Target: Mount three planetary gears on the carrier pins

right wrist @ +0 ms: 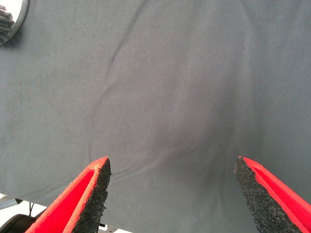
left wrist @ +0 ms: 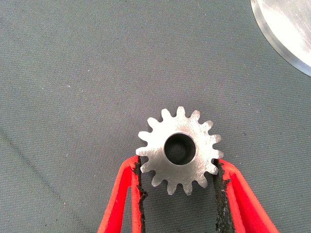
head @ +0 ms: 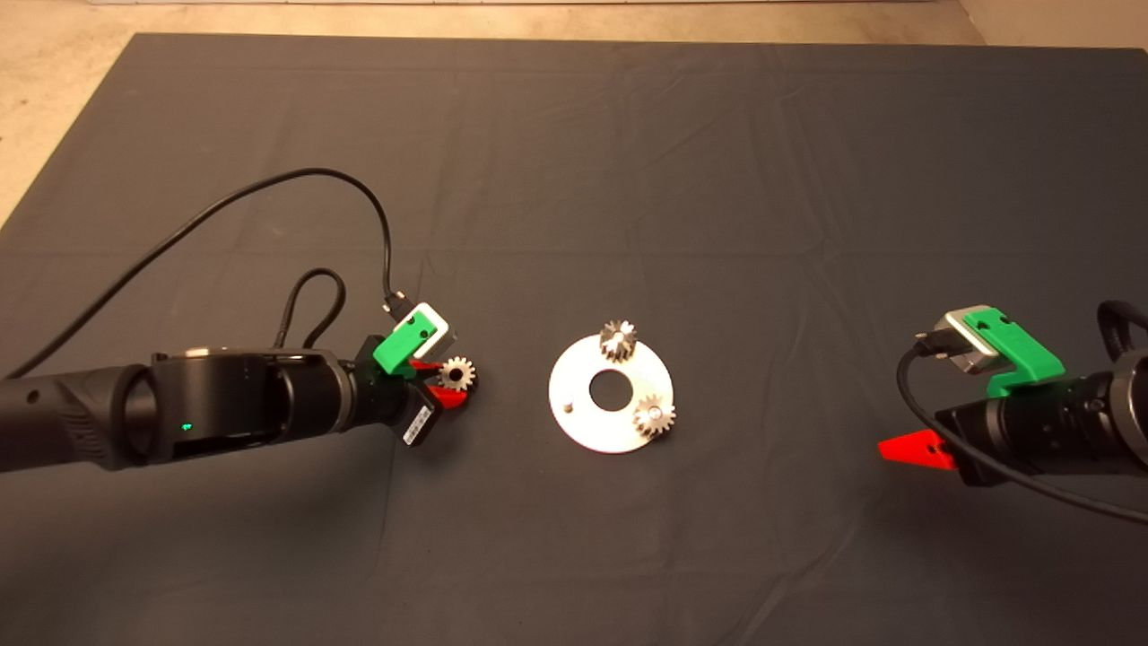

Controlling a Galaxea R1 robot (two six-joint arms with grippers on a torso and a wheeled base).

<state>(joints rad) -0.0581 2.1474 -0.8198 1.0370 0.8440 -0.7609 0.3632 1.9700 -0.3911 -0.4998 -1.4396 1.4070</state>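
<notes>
A round silver disc (head: pixel 587 422) with a large centre hole lies mid-mat. One planetary gear (head: pixel 618 339) sits at its far edge and a second (head: pixel 655 417) at its near right. One carrier pin (head: pixel 569 405) stands bare on its left side. My left gripper (head: pixel 444 381) is left of the disc, low over the mat, shut on the third planetary gear (head: pixel 457 372). In the left wrist view the pads (left wrist: pixel 140 179) press the teeth of this gear (left wrist: pixel 179 148) from both sides. My right gripper (head: pixel 906 449) is open and empty at the right.
The dark mat (head: pixel 574 179) covers the table. The disc's edge shows in the left wrist view (left wrist: pixel 286 29) and in the right wrist view (right wrist: pixel 12 14). A black cable (head: pixel 359 193) loops behind the left wrist.
</notes>
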